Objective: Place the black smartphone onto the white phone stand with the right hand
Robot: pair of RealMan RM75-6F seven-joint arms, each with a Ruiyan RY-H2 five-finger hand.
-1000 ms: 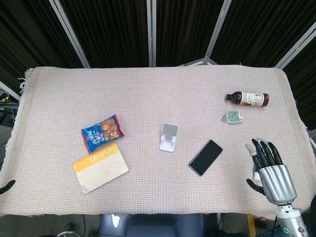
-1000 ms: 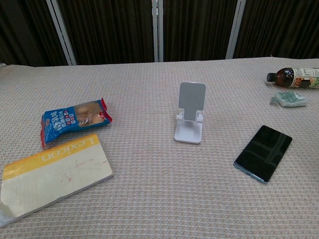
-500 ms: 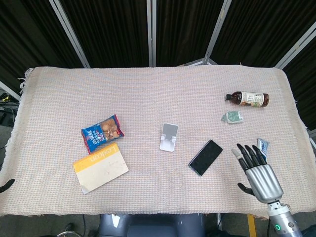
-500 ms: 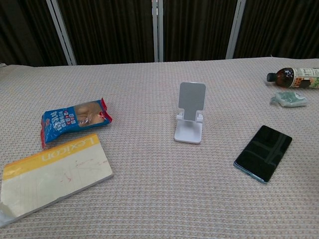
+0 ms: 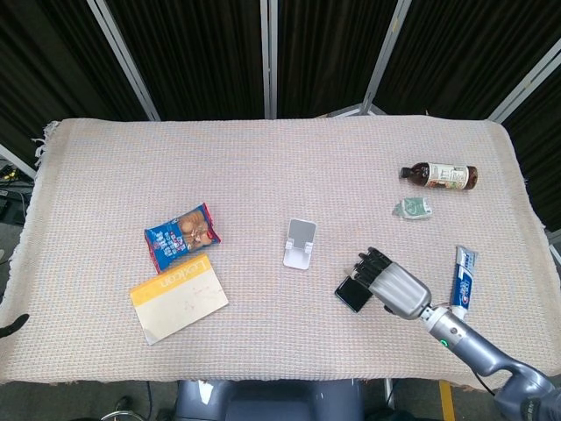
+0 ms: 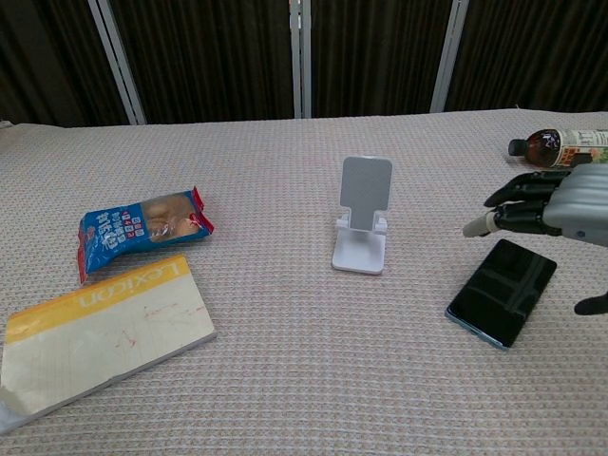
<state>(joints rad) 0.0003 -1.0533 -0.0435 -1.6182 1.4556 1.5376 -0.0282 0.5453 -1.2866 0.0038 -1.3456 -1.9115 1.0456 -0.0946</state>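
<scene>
The black smartphone [image 6: 502, 291] lies flat on the woven cloth, right of the white phone stand [image 6: 363, 225]. The stand is upright near the table's middle, with nothing on it. My right hand [image 6: 556, 204] hovers just above the phone's far end, fingers apart and stretched toward the stand, holding nothing. In the head view that hand [image 5: 390, 285] covers most of the phone [image 5: 351, 295], and the stand [image 5: 301, 243] is a short way to its left. Only a dark tip of my left hand [image 5: 10, 326] shows at the table's left edge.
A brown bottle [image 5: 440, 175] and a small green packet [image 5: 412, 207] lie at the back right. A toothpaste tube [image 5: 462, 279] lies just right of my right hand. A blue snack bag [image 5: 181, 235] and a yellow notebook [image 5: 179, 298] are at the front left.
My right hand has swung in from the table's right edge to above the phone, uncovering the toothpaste tube. It has entered the chest view. The phone and stand have not moved.
</scene>
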